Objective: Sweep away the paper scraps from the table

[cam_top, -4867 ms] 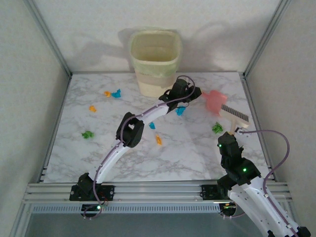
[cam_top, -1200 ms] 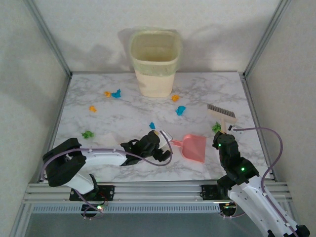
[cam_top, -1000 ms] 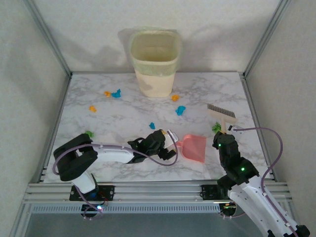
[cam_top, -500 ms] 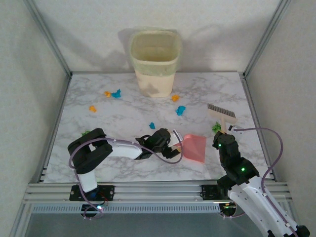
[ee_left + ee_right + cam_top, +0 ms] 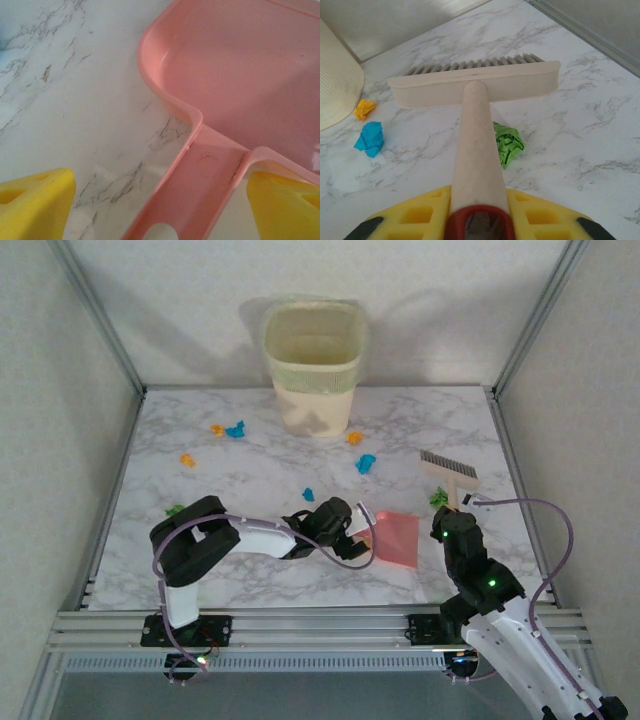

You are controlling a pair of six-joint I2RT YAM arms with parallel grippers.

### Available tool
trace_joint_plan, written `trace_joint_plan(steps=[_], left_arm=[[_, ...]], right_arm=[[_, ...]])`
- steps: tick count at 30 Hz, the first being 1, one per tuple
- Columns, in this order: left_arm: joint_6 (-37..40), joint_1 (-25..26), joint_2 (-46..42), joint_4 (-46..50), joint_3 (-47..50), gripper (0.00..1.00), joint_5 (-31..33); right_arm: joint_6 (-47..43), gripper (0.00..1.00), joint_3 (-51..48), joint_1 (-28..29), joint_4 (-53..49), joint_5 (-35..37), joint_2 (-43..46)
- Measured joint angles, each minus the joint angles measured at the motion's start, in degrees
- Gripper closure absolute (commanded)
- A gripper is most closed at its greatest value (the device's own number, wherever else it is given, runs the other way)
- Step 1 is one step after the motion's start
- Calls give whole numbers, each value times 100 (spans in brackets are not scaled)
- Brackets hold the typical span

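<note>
Between the jaws of the spread left tool, the off-centre dustpan may be shoved askew on closing, with the brush pinched by the right tool.

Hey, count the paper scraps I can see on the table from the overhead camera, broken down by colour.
Orange scraps: 3
Blue scraps: 3
Green scraps: 2
Total: 8 in plain sight
</note>
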State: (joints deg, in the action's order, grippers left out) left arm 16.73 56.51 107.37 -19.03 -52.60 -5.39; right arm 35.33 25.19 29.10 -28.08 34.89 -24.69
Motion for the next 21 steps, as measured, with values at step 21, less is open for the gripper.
trace_joint_plan(steps=[21], left_arm=[[-522,105,-411,260,39,32,-153]], right_arm=[[0,100,0,0,0,105,11]])
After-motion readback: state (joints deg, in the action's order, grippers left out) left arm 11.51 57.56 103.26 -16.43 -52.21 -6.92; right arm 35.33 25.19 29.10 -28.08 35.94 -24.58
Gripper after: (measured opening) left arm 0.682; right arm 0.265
